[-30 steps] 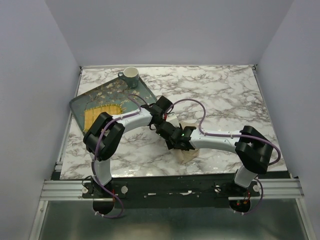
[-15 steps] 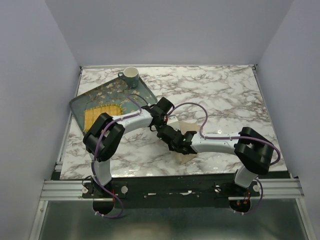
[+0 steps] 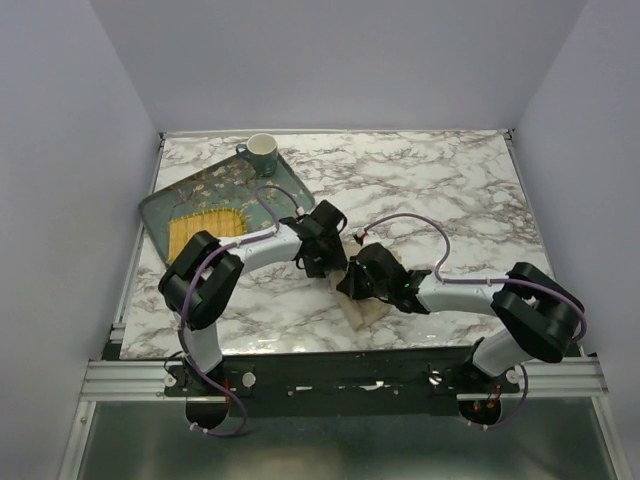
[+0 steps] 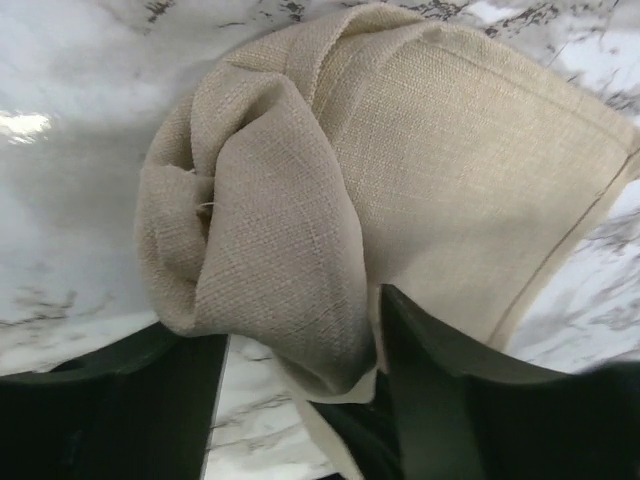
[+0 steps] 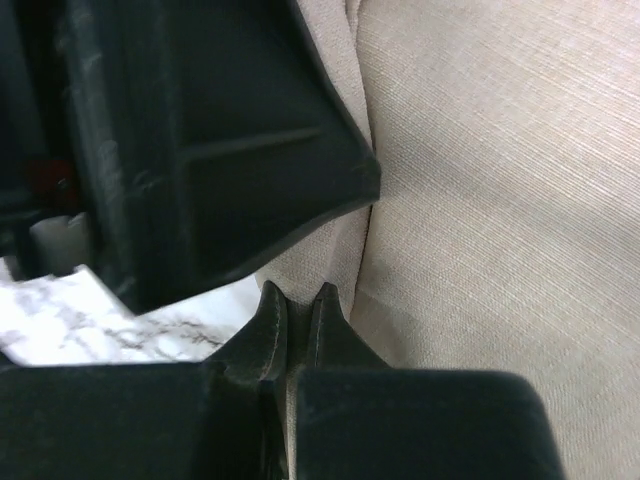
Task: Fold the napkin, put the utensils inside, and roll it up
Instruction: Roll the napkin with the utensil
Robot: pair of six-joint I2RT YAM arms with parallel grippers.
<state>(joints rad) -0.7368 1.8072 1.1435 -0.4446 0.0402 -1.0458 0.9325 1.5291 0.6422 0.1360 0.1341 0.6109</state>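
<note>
The napkin (image 4: 300, 190) is a beige cloth, partly rolled into a loose bundle on the marble. My left gripper (image 4: 300, 395) is open, and the end of the roll lies between its wide-apart fingers (image 4: 440, 380). My right gripper (image 5: 298, 305) is shut, with a thin fold of the napkin (image 5: 480, 200) pinched between its tips. In the top view both grippers, left (image 3: 328, 258) and right (image 3: 352, 282), meet over the napkin (image 3: 368, 308) near the table's middle front and hide most of it. The utensils are hidden.
A dark teal floral tray (image 3: 215, 190) sits at the back left with a yellow mat (image 3: 205, 232) on it. A teal and white cup (image 3: 261, 152) stands at its far corner. The left gripper's black body (image 5: 200, 130) fills the right wrist view's upper left.
My left gripper has opened and let go of the rolled napkin. My right gripper has shut on a fold of the cloth, and it has turned almost in place.
</note>
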